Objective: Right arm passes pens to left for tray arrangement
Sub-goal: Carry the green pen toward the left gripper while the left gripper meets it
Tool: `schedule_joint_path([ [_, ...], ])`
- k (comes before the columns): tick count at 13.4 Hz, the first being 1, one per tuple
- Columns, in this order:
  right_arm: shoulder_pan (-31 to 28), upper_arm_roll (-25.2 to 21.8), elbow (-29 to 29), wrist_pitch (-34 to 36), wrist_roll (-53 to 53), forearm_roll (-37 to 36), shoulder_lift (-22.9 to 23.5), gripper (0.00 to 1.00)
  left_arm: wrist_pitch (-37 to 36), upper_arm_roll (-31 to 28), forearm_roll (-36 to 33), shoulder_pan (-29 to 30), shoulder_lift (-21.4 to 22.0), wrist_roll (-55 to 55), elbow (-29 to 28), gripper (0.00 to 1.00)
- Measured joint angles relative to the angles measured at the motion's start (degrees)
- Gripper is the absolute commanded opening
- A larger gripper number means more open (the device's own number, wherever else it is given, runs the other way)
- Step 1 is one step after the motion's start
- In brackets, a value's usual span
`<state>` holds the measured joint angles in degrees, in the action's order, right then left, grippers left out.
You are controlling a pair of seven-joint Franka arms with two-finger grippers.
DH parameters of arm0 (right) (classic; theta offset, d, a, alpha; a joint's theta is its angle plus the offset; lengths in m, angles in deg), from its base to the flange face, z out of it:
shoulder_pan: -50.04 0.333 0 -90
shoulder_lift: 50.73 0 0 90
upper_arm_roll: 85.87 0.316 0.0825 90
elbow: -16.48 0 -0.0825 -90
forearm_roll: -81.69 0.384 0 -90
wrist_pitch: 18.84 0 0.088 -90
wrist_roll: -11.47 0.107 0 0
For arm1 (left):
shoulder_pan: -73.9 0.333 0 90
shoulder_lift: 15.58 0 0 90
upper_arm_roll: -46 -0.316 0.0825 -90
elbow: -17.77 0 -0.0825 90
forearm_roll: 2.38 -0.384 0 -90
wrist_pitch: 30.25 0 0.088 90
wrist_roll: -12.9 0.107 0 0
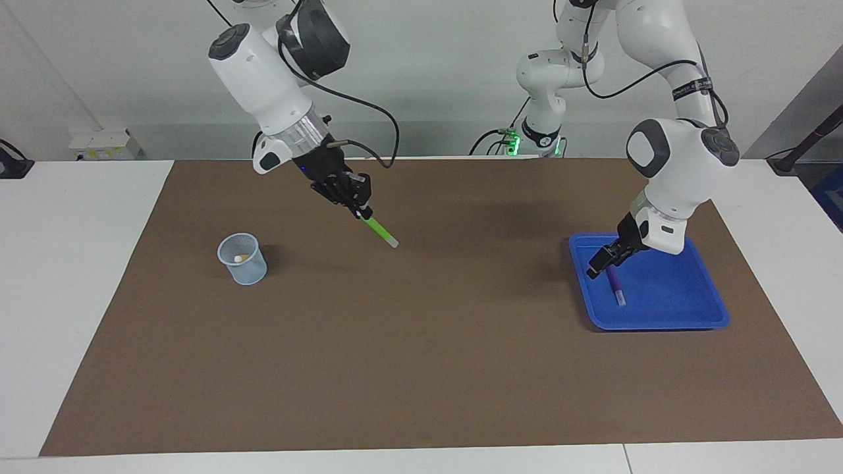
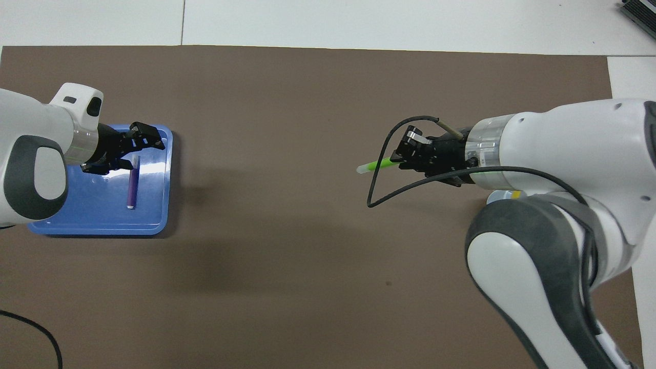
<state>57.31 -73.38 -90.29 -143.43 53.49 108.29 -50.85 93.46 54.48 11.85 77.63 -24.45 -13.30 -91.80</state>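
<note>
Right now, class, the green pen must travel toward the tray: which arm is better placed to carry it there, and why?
The right. The right gripper already holds the green pen over the mat, while the left gripper is open over the blue tray, by the purple pen.

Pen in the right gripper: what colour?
Bright green with a whitish tip; clearest in the facing view.

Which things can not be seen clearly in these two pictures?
- Small pale-blue mesh cup: overhead view, hidden under the right arm; only a sliver shows.
- Yellow pen in that cup: facing view, mostly hidden by the cup wall.
- Shallow blue plastic tray: overhead view, partly covered by the left arm.
</note>
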Motion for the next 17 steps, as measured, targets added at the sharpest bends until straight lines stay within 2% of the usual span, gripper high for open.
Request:
schedule_joint_path([
  [4, 5.67, 0.02, -4.85, -14.54, 15.09, 5.72, -0.36, 0.00, 0.02, 4.10, 5.23, -0.35, 3.44, -19.37, 0.55, 0.95],
  [6, 7.66, 0.02, -6.57, -18.81, 18.29, 6.83, -0.34, 0.00, 0.36, 6.17, 7.94, -0.41, 5.16, -29.93, 0.58, 0.95],
  [9, 9.05, 0.02, -8.46, -22.02, 18.87, 10.60, -0.14, 0.00, 5.00, 7.42, 10.75, -2.27, 6.62, -45.75, 0.53, 0.96],
  [13, 13.02, 0.02, -9.66, -28.41, 19.45, 11.88, 2.70, 0.00, 15.99, 7.51, 11.01, -9.01, 6.61, -67.11, -0.99, 0.96],
  [17, 13.55, -0.15, -9.66, -29.41, 19.48, 14.57, 3.61, 0.00, 20.52, 7.50, 11.02, -12.38, 6.74, -74.49, -4.13, 0.96],
])
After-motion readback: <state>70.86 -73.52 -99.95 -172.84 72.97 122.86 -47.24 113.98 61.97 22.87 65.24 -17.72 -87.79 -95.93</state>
